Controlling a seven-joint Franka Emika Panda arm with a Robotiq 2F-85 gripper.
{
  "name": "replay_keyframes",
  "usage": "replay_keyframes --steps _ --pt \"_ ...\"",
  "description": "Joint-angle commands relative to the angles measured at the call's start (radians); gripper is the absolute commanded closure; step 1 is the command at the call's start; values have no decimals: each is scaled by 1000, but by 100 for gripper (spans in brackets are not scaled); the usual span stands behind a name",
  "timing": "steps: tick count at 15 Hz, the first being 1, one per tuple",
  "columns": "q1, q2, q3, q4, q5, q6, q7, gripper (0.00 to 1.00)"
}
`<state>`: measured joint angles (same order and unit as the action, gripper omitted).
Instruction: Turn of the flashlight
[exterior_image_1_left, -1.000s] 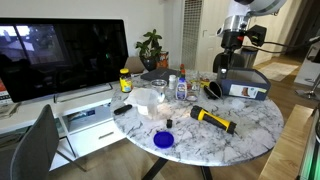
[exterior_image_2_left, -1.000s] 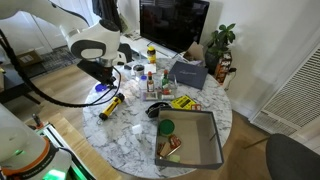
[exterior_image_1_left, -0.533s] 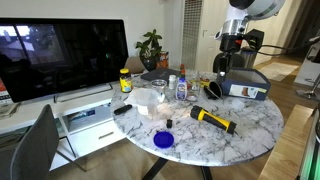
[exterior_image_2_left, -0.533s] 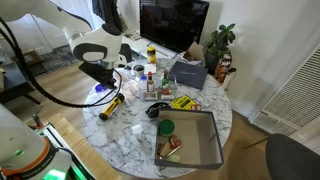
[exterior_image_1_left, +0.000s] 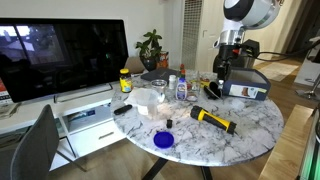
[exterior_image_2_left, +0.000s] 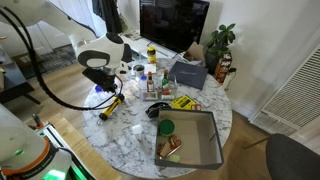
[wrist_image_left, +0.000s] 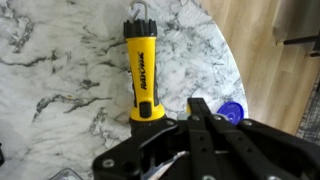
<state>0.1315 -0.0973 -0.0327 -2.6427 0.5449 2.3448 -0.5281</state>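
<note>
Wrist view looks down on the flashlight (wrist_image_left: 146, 78), which lies flat on a round white marble table (wrist_image_left: 60, 90) with grey veins, close to its curved edge. The yellow body runs away from the camera. The dark gripper (exterior_image_1_left: 219, 84) hangs over the table near the flashlight without touching it. Its jaws are together. In an exterior view, a cluster of small bottles (exterior_image_1_left: 180, 86) crowds the tabletop and a blue lid (exterior_image_1_left: 164, 140) sits near the rim. A large dark screen (exterior_image_1_left: 60, 55) stands beside the table, with a potted plant (exterior_image_1_left: 152, 45) behind. A grey tray (exterior_image_2_left: 205, 150) rests on the marble, above a wooden floor (exterior_image_2_left: 62, 135).
</note>
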Motion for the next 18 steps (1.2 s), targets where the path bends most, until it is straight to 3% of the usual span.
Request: replay_keyframes --steps 1,6,18 --pt "-4 122 34 17 87 65 -40 100" --pt "-37 253 88 52 158 156 -79 100" --pt "-134 412 165 148 123 216 -85 100"
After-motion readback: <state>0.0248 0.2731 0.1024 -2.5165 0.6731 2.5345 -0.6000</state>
